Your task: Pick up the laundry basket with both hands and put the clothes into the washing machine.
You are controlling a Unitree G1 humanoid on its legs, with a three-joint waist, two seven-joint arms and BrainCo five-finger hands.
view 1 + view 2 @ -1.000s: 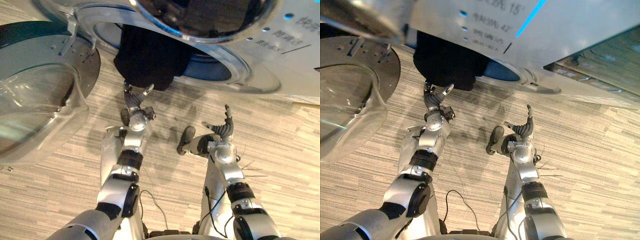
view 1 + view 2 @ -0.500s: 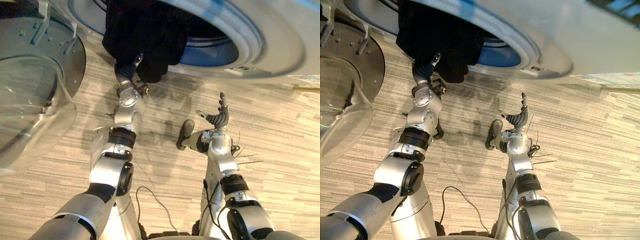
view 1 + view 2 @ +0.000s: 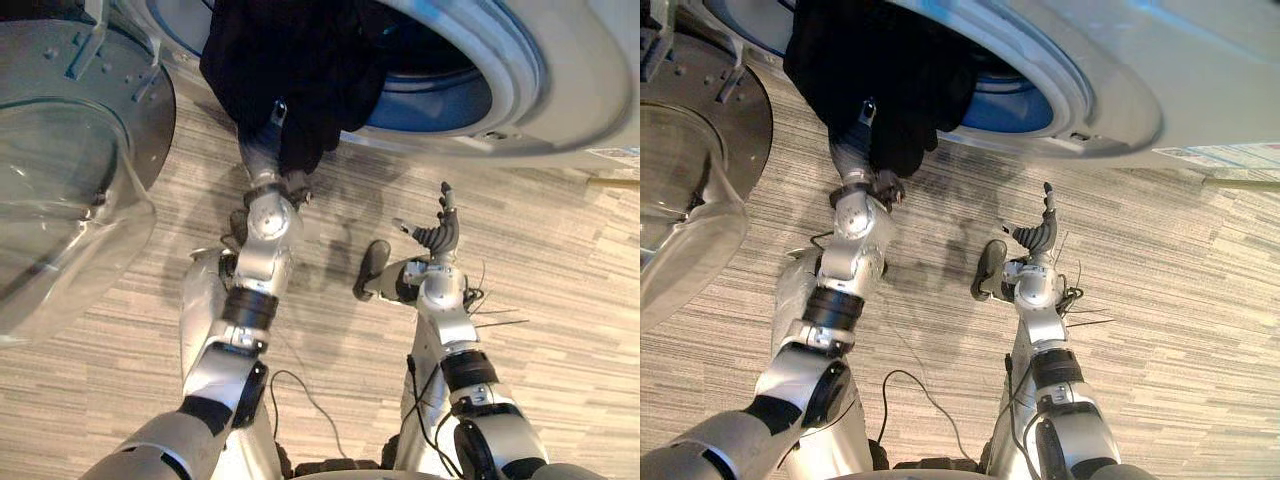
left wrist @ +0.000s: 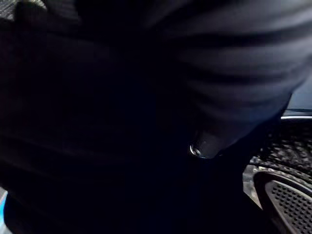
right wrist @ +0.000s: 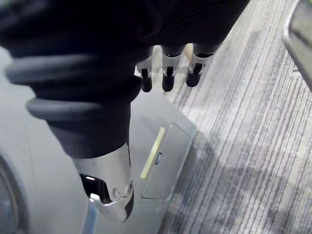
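- Striped carpet (image 3: 560, 280) fronts the washer (image 3: 560, 80), door (image 3: 70, 200) open beside it.
- Dark clothes (image 3: 300, 60) hang half out of the washer's mouth; our left hand (image 3: 263, 152) is buried in them, grip unreadable.
- Our right hand (image 3: 436, 240), fingers spread, idles below the washer; we judge pushing-in remains.

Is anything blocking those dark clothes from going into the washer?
Nothing visible does. The door is swung open, and the dark clothes hang over the drum opening at its rim, the left hand pressed into them. The right hand is idle, open.
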